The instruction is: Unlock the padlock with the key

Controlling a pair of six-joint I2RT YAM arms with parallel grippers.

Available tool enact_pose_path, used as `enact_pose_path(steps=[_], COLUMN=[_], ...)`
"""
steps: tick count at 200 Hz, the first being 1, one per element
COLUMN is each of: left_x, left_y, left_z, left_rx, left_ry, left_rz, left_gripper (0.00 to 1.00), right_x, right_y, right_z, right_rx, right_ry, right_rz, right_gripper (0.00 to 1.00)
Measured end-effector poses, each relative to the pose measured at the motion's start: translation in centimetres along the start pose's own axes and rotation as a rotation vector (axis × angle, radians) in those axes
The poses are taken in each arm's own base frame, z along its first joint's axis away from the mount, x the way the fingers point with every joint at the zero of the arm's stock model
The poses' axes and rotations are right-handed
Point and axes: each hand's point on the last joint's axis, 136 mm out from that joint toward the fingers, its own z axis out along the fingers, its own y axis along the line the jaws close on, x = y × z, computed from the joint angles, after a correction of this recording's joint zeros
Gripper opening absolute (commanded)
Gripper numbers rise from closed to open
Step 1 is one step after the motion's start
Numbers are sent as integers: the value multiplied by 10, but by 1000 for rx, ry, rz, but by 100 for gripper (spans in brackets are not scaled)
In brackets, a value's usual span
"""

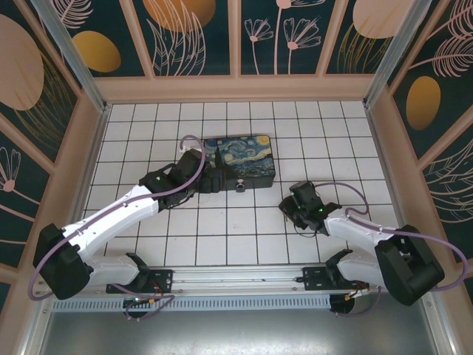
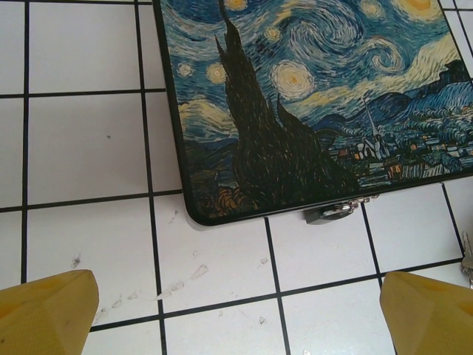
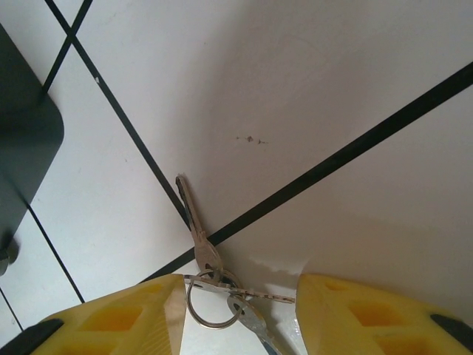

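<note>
The padlock (image 2: 332,213) is hanging at the front edge of the box (image 2: 310,96), about midway along it, and is touching the white tiled bench (image 1: 222,237). The shackle is too small to tell whether it is latched. The box is black with a starry-night lid and is lying flat toward the back of the bench.

The key (image 3: 194,222) is lying flat on the bench to the right of the padlock, near the box's front right corner, with its blade crossing a black tile line. Its head is sitting on a key ring (image 3: 211,302), and a second key (image 3: 251,322) is hanging off the same ring.

The right pincer (image 3: 238,314) is sitting low over the ring with its 2 yellow fingers (image 3: 118,322) partly apart, 1 on each side of the ring. It is not clamping anything.

The left pincer (image 2: 236,314) is hovering just in front of the box's front left corner. Its jaws are standing wide apart with nothing between them, and the padlock is lying ahead of it.
</note>
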Motion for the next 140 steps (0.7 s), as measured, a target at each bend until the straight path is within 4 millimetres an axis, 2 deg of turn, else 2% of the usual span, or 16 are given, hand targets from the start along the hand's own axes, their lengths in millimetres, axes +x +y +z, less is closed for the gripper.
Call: enact_pose_path(steps=[44, 71, 95, 113, 140], left_x=[2, 3, 8, 10, 9], left_y=[0, -1, -3, -4, -7], left_z=[4, 6, 9, 12, 13], left_rx=[-7, -5, 5, 9, 21], left_ry=[12, 18, 41, 51, 51], left_rz=[18, 25, 35, 42, 46], left_gripper=[97, 96, 96, 96, 96], right_x=[0, 0, -6, -16, -9], right_y=[-3, 0, 12, 29, 50], right_z=[3, 2, -3, -10, -19], right_rx=[19, 19, 26, 12, -11], right_ry=[53, 60, 37, 0, -6], right_rz=[-3, -30, -100, -154, -246], right_gripper=[39, 45, 47, 43, 39])
